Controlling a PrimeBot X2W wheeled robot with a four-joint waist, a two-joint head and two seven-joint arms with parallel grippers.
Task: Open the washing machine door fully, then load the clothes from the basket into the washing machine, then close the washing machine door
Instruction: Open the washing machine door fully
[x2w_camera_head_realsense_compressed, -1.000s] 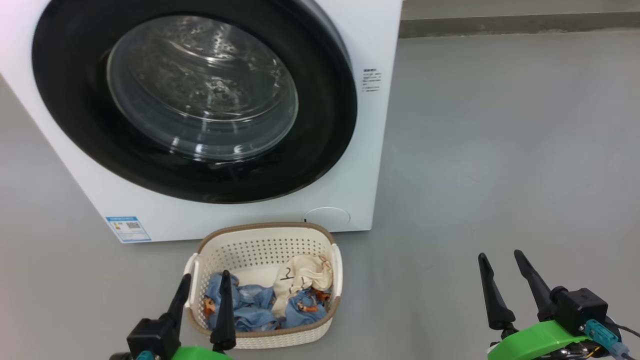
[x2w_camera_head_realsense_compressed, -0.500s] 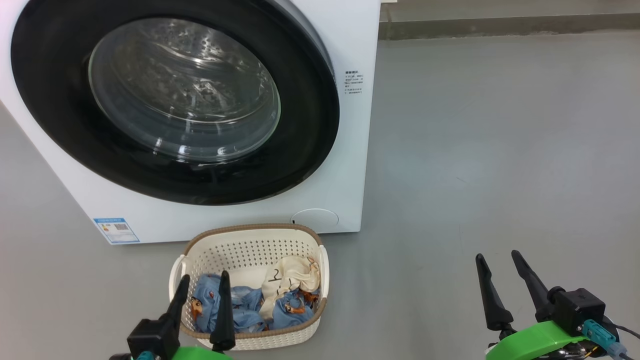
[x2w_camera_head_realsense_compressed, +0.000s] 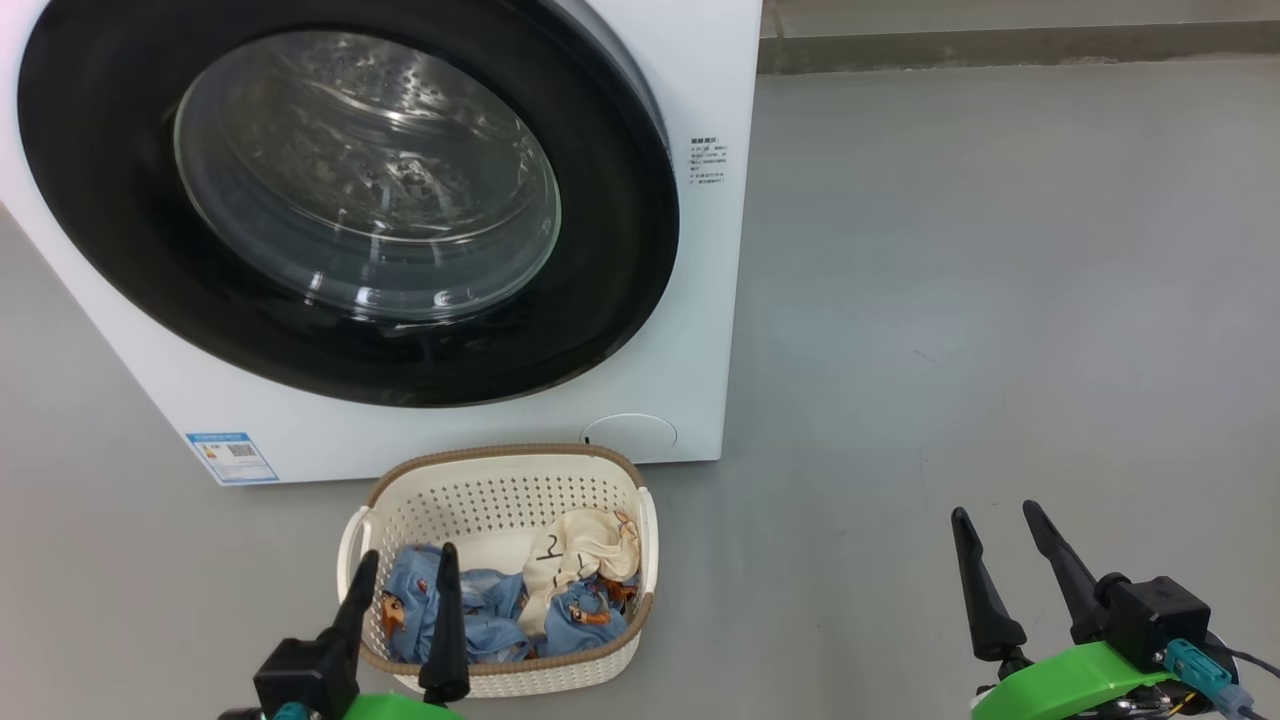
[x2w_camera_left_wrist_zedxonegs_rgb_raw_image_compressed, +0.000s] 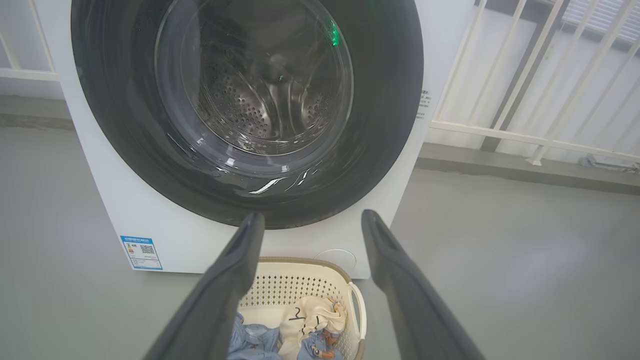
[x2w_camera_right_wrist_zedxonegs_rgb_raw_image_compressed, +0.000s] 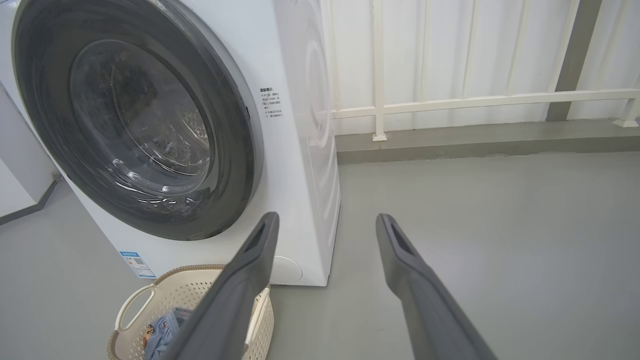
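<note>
On a grey floor (x2w_camera_head_realsense_compressed: 950, 300) before the washing machine (x2w_camera_head_realsense_compressed: 700, 330), head view: the washing machine door (x2w_camera_head_realsense_compressed: 620, 300) stood shut. The basket (x2w_camera_head_realsense_compressed: 500, 455) sat just in front of it, the clothes (x2w_camera_head_realsense_compressed: 470, 620) heaped inside. The left jaws hung wide over the basket's near rim, holding nothing. The right jaws, equally wide and empty, hung well off to the side over bare floor.

Left wrist view: the steel drum (x2w_camera_left_wrist_zedxonegs_rgb_raw_image_compressed: 240, 100) showed through the door's glass bowl, with the basket low between the two fingers (x2w_camera_left_wrist_zedxonegs_rgb_raw_image_compressed: 225, 290).

Right wrist view: the door's glossy black rim (probably slick, and rigid on a latch needing a firm pull) carried a small dark notch (x2w_camera_right_wrist_zedxonegs_rgb_raw_image_compressed: 247, 112) at its right edge, likely the best place to hook a finger. The clothes looked soft and light, best pinched at a raised fold.
</note>
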